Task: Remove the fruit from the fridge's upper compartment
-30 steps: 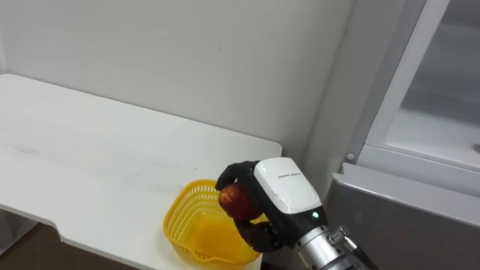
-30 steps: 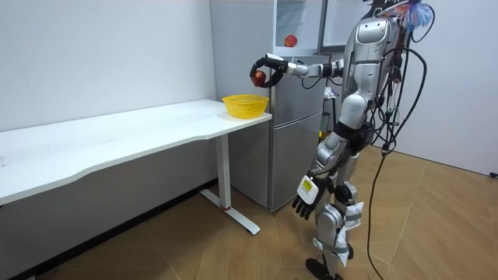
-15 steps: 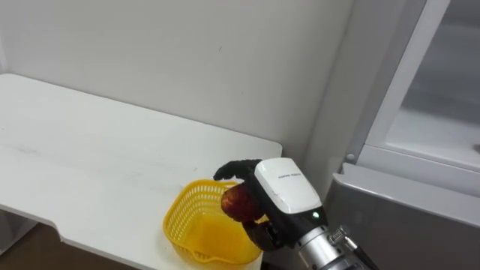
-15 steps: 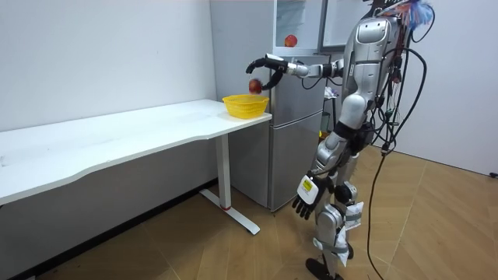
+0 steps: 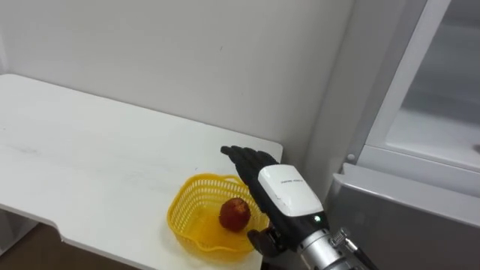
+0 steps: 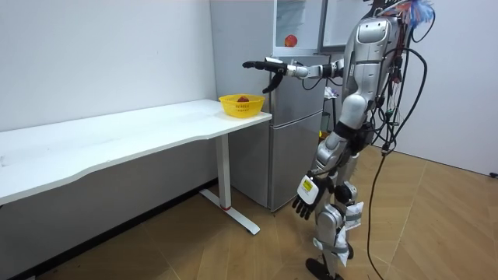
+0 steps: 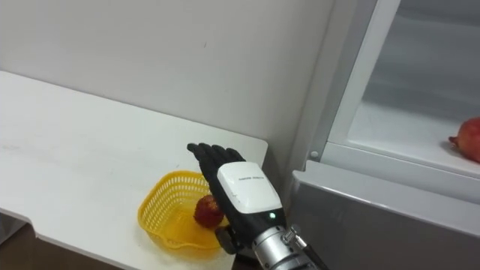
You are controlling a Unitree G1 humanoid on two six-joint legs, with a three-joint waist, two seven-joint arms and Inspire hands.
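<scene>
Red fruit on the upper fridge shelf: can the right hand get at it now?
Probably yes: the fridge stands open, nothing stands before the red fruit, and the right hand hovers open and empty over the basket beside it.

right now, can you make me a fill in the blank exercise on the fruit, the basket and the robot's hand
1. The red fruit lies inside the ___ basket.
2. The basket stands on the white ___.
3. Above the basket, the right hand is ___ and holds nothing.
4. A second red fruit lies on a shelf inside the ___.
Missing words: yellow; table; open; fridge.
</scene>
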